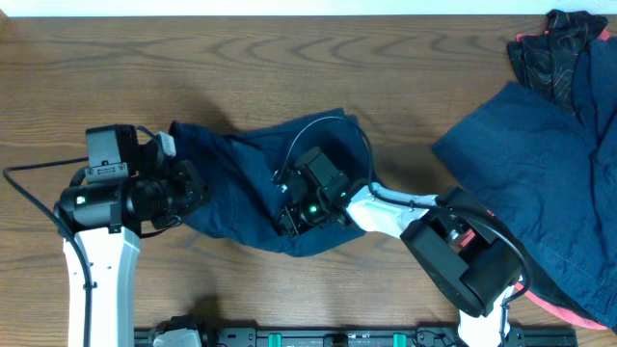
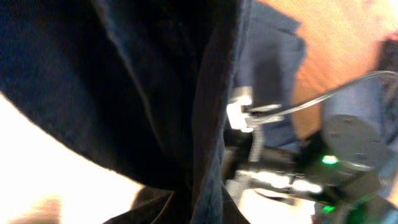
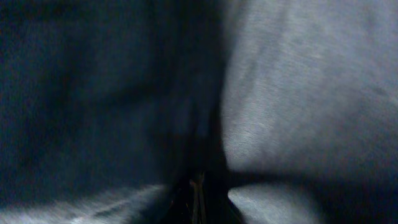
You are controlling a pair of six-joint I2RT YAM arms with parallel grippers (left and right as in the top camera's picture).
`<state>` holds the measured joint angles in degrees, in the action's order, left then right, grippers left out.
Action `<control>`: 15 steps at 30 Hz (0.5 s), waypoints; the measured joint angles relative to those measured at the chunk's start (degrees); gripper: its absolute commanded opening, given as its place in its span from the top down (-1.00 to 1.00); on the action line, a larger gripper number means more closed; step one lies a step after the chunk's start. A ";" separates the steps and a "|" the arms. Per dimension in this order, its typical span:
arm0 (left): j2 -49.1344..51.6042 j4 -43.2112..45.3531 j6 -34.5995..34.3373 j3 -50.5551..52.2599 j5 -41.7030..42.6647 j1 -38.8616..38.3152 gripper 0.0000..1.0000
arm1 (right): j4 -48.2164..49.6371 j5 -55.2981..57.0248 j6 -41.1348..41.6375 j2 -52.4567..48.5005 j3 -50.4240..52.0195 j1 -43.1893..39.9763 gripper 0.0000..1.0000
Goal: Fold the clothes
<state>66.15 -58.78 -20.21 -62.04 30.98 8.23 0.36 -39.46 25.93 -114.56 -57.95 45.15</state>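
Note:
A dark navy garment [image 1: 241, 188] lies bunched in the middle of the wooden table. My left gripper [image 1: 193, 188] is at its left edge and shut on the cloth. In the left wrist view the dark cloth [image 2: 143, 93] hangs in folds from the jaws [image 2: 199, 205]. My right gripper [image 1: 294, 217] is pressed into the garment's right half and shut on a fold. The right wrist view shows only navy cloth [image 3: 298, 93] close around the jaws [image 3: 198, 193]. No waistband tag shows clearly.
More navy clothes [image 1: 540, 164] are heaped at the right edge, with a dark patterned, red-trimmed garment [image 1: 554, 53] at the back right corner. Bare wood table [image 1: 289, 67] lies behind the garment. The right arm [image 2: 336, 155] shows in the left wrist view.

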 measured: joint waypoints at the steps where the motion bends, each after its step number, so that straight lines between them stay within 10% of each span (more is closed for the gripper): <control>1: 0.00 0.72 -0.87 0.00 1.18 -0.59 0.88 | 0.55 -0.13 0.22 -0.04 0.00 0.28 0.98; 15: 0.00 13.55 -9.27 0.00 9.18 -7.32 0.88 | 8.07 -0.39 3.21 -0.04 -0.07 2.82 0.98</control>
<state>66.15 -45.23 -29.47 -62.04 40.16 0.91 8.43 -39.86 29.15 -114.61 -58.02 47.97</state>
